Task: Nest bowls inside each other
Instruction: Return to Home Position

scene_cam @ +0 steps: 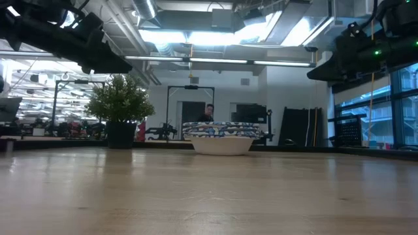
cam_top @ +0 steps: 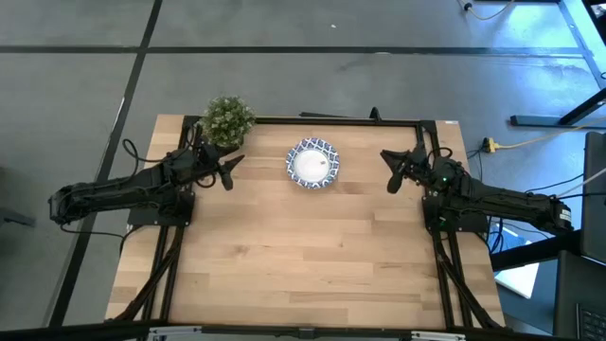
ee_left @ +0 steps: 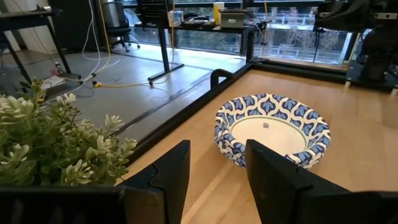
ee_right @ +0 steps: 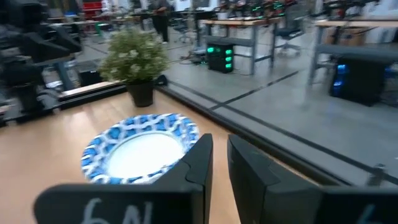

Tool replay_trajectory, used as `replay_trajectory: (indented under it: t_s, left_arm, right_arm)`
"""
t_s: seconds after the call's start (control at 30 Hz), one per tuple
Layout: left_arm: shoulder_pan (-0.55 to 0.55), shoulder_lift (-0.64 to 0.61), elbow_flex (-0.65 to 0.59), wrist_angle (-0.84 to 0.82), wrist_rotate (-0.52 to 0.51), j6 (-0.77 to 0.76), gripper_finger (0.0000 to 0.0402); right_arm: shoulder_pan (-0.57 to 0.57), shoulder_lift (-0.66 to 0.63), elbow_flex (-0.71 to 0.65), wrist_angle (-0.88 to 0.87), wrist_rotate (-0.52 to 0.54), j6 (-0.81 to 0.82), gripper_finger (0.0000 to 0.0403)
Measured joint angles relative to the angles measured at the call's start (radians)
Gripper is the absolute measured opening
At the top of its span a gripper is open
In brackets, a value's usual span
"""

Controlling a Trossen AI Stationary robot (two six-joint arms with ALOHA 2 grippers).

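Observation:
Blue-and-white patterned bowls (cam_top: 312, 163) sit as one nested pile on the wood table near its far edge. The low view shows the bowls (scene_cam: 221, 137) with layered rims, the lowest resting on its base. My left gripper (cam_top: 230, 171) hovers open to the left of the pile, above the table. In its wrist view, the bowls (ee_left: 272, 130) lie ahead of my left gripper (ee_left: 216, 168). My right gripper (cam_top: 390, 172) hovers nearly shut to the right of the pile. Its wrist view shows my right gripper (ee_right: 221, 165) with a narrow gap and the bowls (ee_right: 140, 155) beyond.
A small green potted plant (cam_top: 227, 120) stands at the far left corner, just behind my left gripper. A dark frame rail (cam_top: 341, 120) runs along the table's far edge. Bare wood (cam_top: 312, 256) stretches from the bowls to the near edge.

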Motion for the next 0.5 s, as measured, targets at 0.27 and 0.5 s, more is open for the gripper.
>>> replay_trajectory:
  t_s: [0.27, 0.5]
  left_arm:
    - [0.0, 0.0, 0.0, 0.0, 0.0, -0.002, 0.0149]
    - [0.0, 0.0, 0.0, 0.0, 0.0, -0.002, 0.0149]
  right_arm:
    - [0.0, 0.0, 0.0, -0.007, -0.064, 0.019, 0.0051]
    - [0.0, 0.0, 0.0, -0.007, -0.064, 0.019, 0.0051]
